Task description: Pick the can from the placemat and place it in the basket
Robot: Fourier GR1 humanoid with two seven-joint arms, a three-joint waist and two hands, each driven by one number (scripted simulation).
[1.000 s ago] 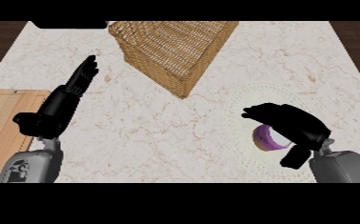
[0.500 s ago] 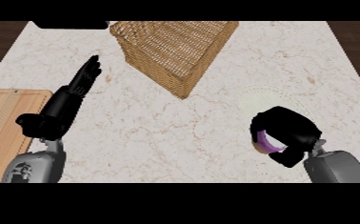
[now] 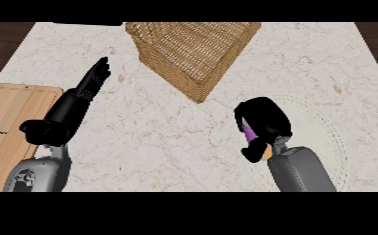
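Head view, looking steeply down on the pale marbled desk (image 3: 162,144). My right robot hand (image 3: 262,121) is curled round the can (image 3: 252,133), which shows only as a purple sliver, with a small orange patch below it, at the left edge of my fingers; the rest of the can is hidden inside my grasp. Hand and can lie over the left edge of the round, pale placemat (image 3: 321,134), whose stitched rim curves out to the right of my grey forearm. Whether the can touches the placemat or is lifted clear of it I cannot tell. The woven basket (image 3: 193,49) stands at the far side of the desk, up and to the left of my right hand and apart from it, its nearest corner pointing down toward the gap between my two arms. My left robot hand (image 3: 83,96) rests near the left side of the desk, its fingers straight, spread slightly and pointing away from me, holding nothing. A wooden board (image 3: 18,114) lies at the left edge, just beside my left forearm.
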